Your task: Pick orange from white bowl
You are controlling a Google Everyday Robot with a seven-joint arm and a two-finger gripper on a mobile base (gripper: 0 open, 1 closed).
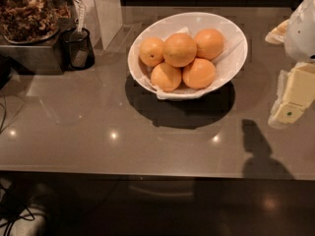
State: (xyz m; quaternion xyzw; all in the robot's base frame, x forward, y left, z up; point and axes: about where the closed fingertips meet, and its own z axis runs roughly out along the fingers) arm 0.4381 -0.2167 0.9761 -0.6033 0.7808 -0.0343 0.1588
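Note:
The white bowl stands on the grey counter, back centre, lined with white paper and holding five oranges. The orange, the largest and unmarked, sits on top in the middle of the pile. A smaller orange with a dark stem dot lies to its left. My gripper hangs at the right edge of the view, to the right of the bowl and a little nearer the front, apart from it and above the counter. It holds nothing that I can see.
A small dark cup with a utensil in it stands left of the bowl. A glass container of brown snack mix sits on a dark stand at back left. A white panel rises behind. The counter's front edge runs across; cables lie below left.

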